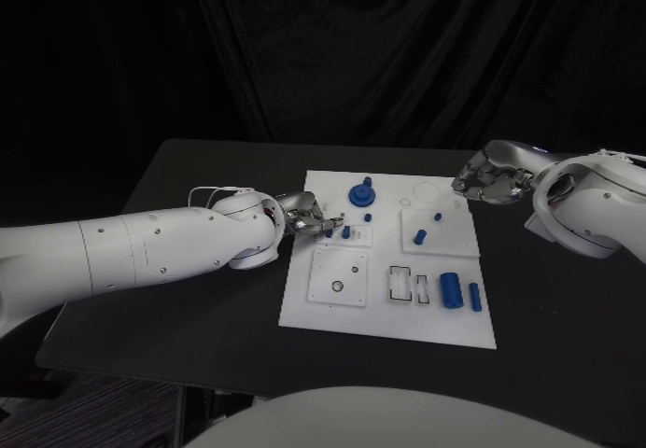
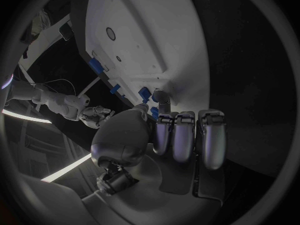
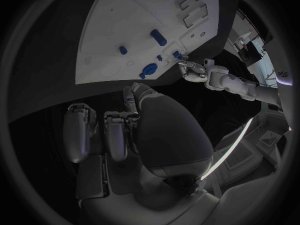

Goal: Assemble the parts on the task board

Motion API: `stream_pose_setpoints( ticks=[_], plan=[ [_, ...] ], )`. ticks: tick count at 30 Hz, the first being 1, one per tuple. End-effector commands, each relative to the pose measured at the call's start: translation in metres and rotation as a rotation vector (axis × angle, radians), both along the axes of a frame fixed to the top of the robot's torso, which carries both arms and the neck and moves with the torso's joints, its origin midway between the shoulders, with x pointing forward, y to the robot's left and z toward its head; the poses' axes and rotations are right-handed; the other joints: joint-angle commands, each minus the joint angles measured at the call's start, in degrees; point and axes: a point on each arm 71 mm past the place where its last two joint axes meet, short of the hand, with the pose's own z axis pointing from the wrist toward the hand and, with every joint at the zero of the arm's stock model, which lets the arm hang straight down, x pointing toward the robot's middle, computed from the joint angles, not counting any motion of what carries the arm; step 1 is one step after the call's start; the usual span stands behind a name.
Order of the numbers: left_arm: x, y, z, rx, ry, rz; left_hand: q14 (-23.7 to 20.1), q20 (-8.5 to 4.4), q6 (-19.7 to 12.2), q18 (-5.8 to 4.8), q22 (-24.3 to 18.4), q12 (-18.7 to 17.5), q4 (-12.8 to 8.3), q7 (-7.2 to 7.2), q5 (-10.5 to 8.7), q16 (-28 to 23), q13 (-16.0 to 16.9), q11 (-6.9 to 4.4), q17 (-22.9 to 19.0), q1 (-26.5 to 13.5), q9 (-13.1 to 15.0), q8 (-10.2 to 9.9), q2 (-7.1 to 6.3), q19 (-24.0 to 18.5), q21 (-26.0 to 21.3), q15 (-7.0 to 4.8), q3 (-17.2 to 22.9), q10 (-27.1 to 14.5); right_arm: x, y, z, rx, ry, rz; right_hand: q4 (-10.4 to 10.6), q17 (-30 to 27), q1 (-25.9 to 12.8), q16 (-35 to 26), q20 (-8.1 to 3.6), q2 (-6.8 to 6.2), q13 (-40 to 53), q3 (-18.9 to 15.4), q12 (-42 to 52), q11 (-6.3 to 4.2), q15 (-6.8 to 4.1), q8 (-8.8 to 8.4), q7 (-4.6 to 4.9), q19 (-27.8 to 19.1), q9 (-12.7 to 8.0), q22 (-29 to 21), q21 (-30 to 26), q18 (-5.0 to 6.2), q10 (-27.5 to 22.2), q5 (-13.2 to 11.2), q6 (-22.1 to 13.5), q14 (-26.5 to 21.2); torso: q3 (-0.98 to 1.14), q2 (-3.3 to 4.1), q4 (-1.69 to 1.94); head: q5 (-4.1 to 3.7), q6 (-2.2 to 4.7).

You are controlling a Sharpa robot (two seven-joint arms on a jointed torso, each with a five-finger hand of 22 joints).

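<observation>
Table [image 1: 202, 308]: black, broad bare margins on both sides of the board; the widest free room lies under the left arm.

Board [image 1: 323, 313]: white plate lying between the two hands, its left edge just under the left hand, its far right corner near the right hand.

Left hand [image 1: 307, 220]: over the board's left edge, fingertips reaching in toward a small blue peg [image 1: 346, 231]. Whether the fingers pinch anything I cannot tell; in the left wrist view they lie side by side, curled forward, with blue bits just past their tips.

Right hand [image 1: 487, 179]: hangs off the board's far right corner, fingers curled in with nothing visible in them, well apart from any part.

Parts: a large blue knob [image 1: 362, 195] stands just beyond the left fingertips; a blue cylinder [image 1: 420, 236] stands between the hands; two long blue pieces [image 1: 450, 291] lie at the near right, far from both hands.

Risk: the left fingers work in a crowded spot, so a sideways sweep would likely knock the peg over or nudge the knob. Pressing down at the edge could tilt or slide the board, since nothing visibly pins it.

Room: the left hand's clean way out is back over the left edge; the right hand has open table behind and beside it.
</observation>
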Motion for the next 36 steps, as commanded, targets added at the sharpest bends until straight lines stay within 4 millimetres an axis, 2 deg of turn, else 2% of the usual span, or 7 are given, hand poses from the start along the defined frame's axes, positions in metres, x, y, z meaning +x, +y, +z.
stream_pose_setpoints(
  ticks=[1, 4, 7, 25, 30, 33, 36],
  plan=[
    [-0.001, -0.002, -0.001, -0.001, 0.002, -0.023, 6.05, -0.20, 0.01, -0.36, 15.09, -0.24, -0.09, -0.02, 0.00, 0.15, 15.08, -0.17, 15.09, -0.63, 2.95, -0.18, -0.13, 6.03, 0.18, -0.05, -0.27, 5.97, 0.000, -0.002, -0.002, -0.009, 0.011, -0.020, 0.00, 15.10, -0.19, 0.14, 0.19, 0.29, 15.10, 0.26, 0.16, 0.07, 0.17, -0.14, 0.09, 1.30, -0.04, 11.87, -0.37, 1.08, 6.07, 0.33, 0.34, 5.87, 0.00, 0.00, -0.01, 0.02, -0.01],
    [-0.001, -0.001, -0.001, -0.003, -0.001, -0.022, 6.05, -0.20, -0.04, -0.36, 15.09, -0.24, -0.09, -0.02, 0.01, 0.15, 15.08, -0.17, 15.09, -0.64, 2.93, -0.29, -0.12, 6.03, 0.18, -0.05, -0.27, 5.97, 0.000, -0.002, -0.002, -0.009, 0.011, -0.020, 0.00, 15.10, -0.19, 0.14, 0.19, 0.29, 15.10, 0.26, 0.16, 0.07, 0.17, -0.14, 0.09, 1.30, -0.04, 11.87, -0.37, 1.08, 6.07, 0.33, 0.34, 5.87, 0.00, 0.00, -0.01, 0.04, -0.01],
    [0.000, -0.002, 0.000, -0.008, -0.008, -0.023, 6.05, -0.18, -3.87, -0.36, 15.09, -0.24, -0.13, 0.10, 0.16, 0.15, 15.08, -0.11, 15.09, -0.84, 1.51, -6.51, -0.04, 6.03, 0.18, -0.03, -0.42, 5.97, 0.000, -0.002, -0.002, -0.009, 0.011, -0.019, 0.00, 15.10, -0.19, 0.14, 0.19, 0.29, 15.10, 0.26, 0.16, 0.07, 0.17, -0.14, 0.09, 1.30, -0.04, 11.87, -0.37, 1.08, 6.07, 0.33, 0.34, 5.87, 0.00, 0.00, -0.01, -0.03, -0.01],
    [-0.001, 0.006, 0.043, -0.207, -0.497, -0.062, 6.05, -0.17, -4.72, -0.36, 15.09, -0.30, -0.31, 0.32, -7.84, 0.15, 15.06, 0.02, 15.09, 6.10, 1.16, -7.87, -5.07, 6.03, 0.18, 0.08, -3.16, 5.94, -0.001, -0.008, 0.002, 0.021, -0.038, -0.021, -0.09, 15.10, -0.25, 0.14, 0.16, 0.29, 15.10, 0.31, 0.16, 0.05, 0.14, -0.14, 0.07, 1.42, -0.04, 11.95, -0.14, 1.02, 6.07, 0.36, 0.39, 5.87, -0.03, 0.02, -0.02, -0.30, -0.01],
    [-0.001, 0.002, 0.056, -0.290, -0.609, -0.113, 5.30, 0.99, -7.27, -0.36, 15.09, -7.18, -0.27, 1.69, -3.68, -1.04, 11.91, 1.37, 13.77, 10.09, -0.70, -12.75, -4.82, 6.03, 0.18, 1.20, -3.35, 1.41, -0.001, -0.008, 0.002, 0.022, -0.040, -0.020, -0.12, 15.10, -0.24, 0.14, 0.15, 0.31, 15.10, 0.33, 0.16, 0.04, 0.14, -0.11, 0.04, 1.46, -0.03, 11.97, -0.08, 1.01, 6.07, 0.38, 0.46, 5.87, -0.03, 0.01, 0.01, -0.22, -0.01],
    [0.001, -0.003, 0.058, -0.355, -0.600, -0.156, 4.48, 1.84, -8.27, -0.36, 15.09, -9.37, -1.75, 1.80, -0.72, -1.88, 11.09, 1.61, 12.87, 21.80, -1.78, -15.80, -4.66, 6.03, 0.18, 1.57, 1.94, -0.80, -0.001, -0.008, 0.002, 0.022, -0.041, -0.020, -0.17, 15.10, -0.22, 0.14, 0.14, 0.32, 15.10, 0.36, 0.16, 0.01, 0.12, -0.05, 0.01, 1.47, 0.00, 11.97, -0.06, 1.00, 6.07, 0.42, 0.58, 5.87, 0.01, 0.01, -0.04, -0.18, -0.01],
    [0.005, -0.009, 0.054, -0.390, -0.550, -0.227, -0.48, 3.49, -9.78, 0.07, 13.83, -23.20, -0.33, 3.20, -1.66, -6.46, 5.39, 3.20, 8.11, 27.94, -3.18, -19.17, -6.18, 1.62, 0.65, 2.92, 6.89, -13.12, -0.001, -0.008, 0.002, 0.022, -0.041, -0.019, -0.17, 15.10, -0.22, 0.14, 0.14, 0.32, 15.10, 0.36, 0.16, 0.01, 0.12, -0.05, 0.01, 1.47, 0.00, 11.97, -0.06, 1.00, 6.07, 0.42, 0.58, 5.87, 0.05, 0.00, -0.03, -0.13, -0.01]
  ],
)
